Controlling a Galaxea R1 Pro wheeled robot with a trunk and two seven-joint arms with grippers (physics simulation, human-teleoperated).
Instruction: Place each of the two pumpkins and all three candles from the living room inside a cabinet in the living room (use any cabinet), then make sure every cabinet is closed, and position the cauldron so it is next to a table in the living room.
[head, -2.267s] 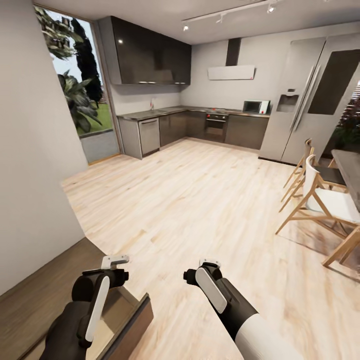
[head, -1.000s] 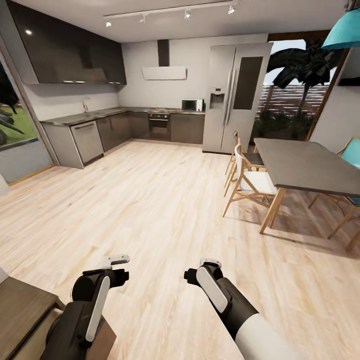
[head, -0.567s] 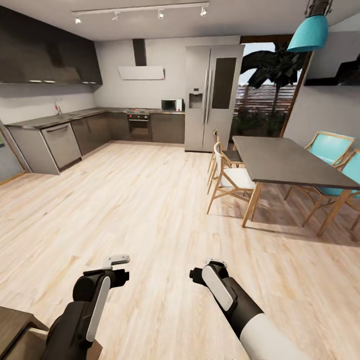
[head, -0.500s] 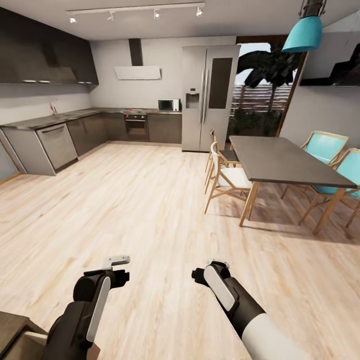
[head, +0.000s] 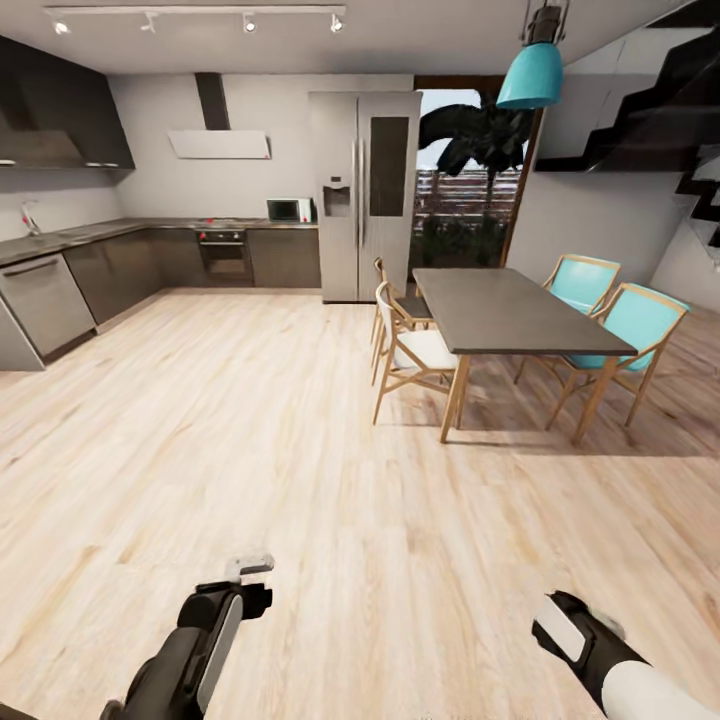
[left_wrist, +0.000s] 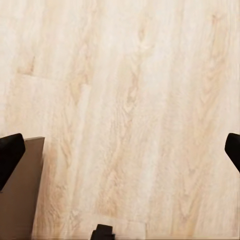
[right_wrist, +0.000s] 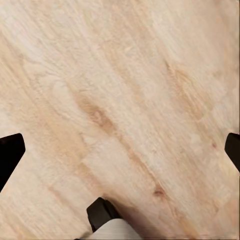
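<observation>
**On the move across an open kitchen and dining room**

We look out over a wide pale wooden floor (head: 300, 450) that runs from our arms to the far walls. Along the far left stands a run of dark kitchen counters (head: 150, 265) with a built-in oven (head: 225, 255) and a microwave (head: 289, 210) on top, and a white extractor hood (head: 218, 143) above. A tall steel fridge (head: 365, 195) stands beside them. To the right is a grey dining table (head: 510, 310) on wooden legs, with two white-seated wooden chairs (head: 410, 350) on its left side and two turquoise chairs (head: 620, 325) on its right side. A turquoise pendant lamp (head: 530, 75) hangs over it, and dark stairs (head: 670, 100) climb at the upper right.

None of the pumpkins, candles or the cauldron is in sight here.

Our left gripper (left_wrist: 120, 145) hangs over bare floor with its fingers spread wide and nothing between them; a brown panel edge (left_wrist: 22, 190) shows beside one fingertip. Our right gripper (right_wrist: 120, 145) is likewise spread wide and empty above the boards.
</observation>
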